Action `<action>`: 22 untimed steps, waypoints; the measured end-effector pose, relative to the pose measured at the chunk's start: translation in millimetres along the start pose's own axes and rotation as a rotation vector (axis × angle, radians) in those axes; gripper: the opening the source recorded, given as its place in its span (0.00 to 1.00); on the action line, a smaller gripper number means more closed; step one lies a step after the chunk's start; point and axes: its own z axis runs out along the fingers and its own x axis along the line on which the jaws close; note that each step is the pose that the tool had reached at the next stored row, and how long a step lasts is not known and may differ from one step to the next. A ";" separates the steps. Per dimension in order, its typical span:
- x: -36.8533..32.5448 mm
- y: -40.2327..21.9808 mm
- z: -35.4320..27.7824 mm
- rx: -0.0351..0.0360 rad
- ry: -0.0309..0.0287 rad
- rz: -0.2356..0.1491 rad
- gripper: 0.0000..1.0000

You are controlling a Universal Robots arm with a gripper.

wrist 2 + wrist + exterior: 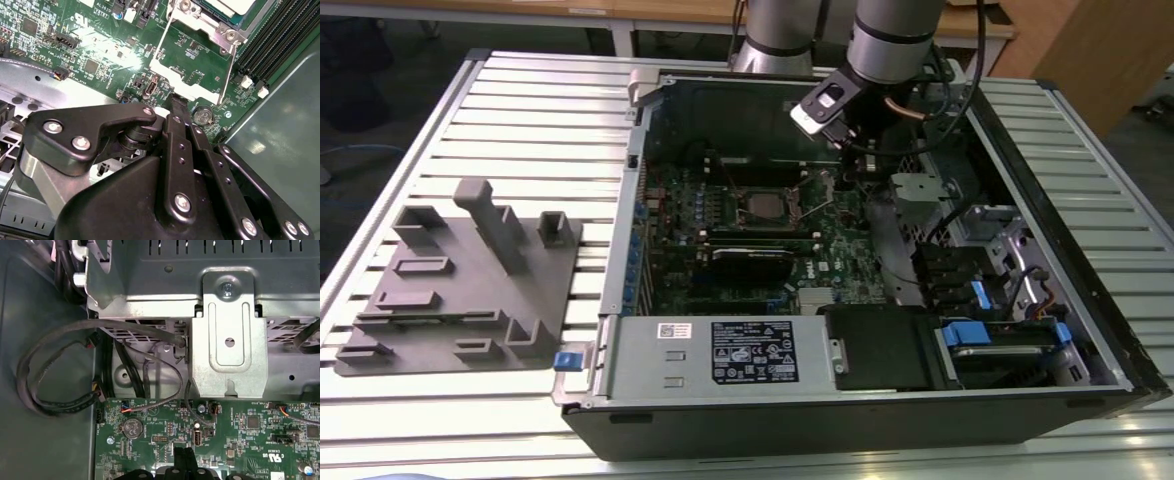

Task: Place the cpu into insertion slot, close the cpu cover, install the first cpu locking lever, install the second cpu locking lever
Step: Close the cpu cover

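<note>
Cpu (235,5) sits in slot (200,22), pale top up. Claw (175,102) has its fingers pressed together with nothing between them, tip just beside the edge of cover (167,70), which looks swung open; contact unclear. Wire lever (162,42) and second lever (227,65) stand raised. Cpu judged light, stiff, fragile underneath: hold by side edges, never the contact face. Second wrist view gives slot, cover, levers. First wrist view gives bracket (229,355), cables (55,375), coin cell (133,429). Exterior view: case (854,410) on worktop (520,100).

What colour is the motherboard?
Green. The motherboard shows best in the second wrist view.
</note>
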 end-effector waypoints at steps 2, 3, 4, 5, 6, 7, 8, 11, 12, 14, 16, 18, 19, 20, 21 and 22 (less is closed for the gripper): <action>0.0 0.0 0.0 0.0001 -0.0002 0.000 0.11; 0.0 0.0 -0.1 0.0001 -0.0002 0.000 0.11; 0.0 0.1 0.0 0.0001 -0.0002 0.000 0.11; 0.0 0.0 -0.1 0.0001 -0.0002 0.000 0.11; 0.0 -0.1 -0.1 0.0001 -0.0002 0.000 0.11; 0.0 -0.8 -0.1 0.0001 -0.0003 0.000 0.11; 0.0 -2.2 -0.1 0.0001 -0.0003 0.000 0.11; -0.1 -10.0 -0.5 -0.0002 -0.0002 0.000 0.11; -0.2 -13.3 -0.7 -0.0005 -0.0002 0.000 0.11; -0.3 -21.2 -1.0 -0.0020 -0.0002 0.000 0.11; -0.5 -30.2 -1.5 -0.0041 -0.0003 0.000 0.11; -0.6 -38.8 -1.9 -0.0063 -0.0002 0.000 0.11; -0.7 -42.9 -2.0 -0.0073 0.0000 0.000 0.11; -0.7 -46.9 -2.2 -0.0083 0.0001 0.000 0.11; -0.8 -51.0 -2.3 -0.0093 0.0002 0.000 0.11; -0.8 -55.1 -2.5 -0.0102 0.0002 0.001 0.11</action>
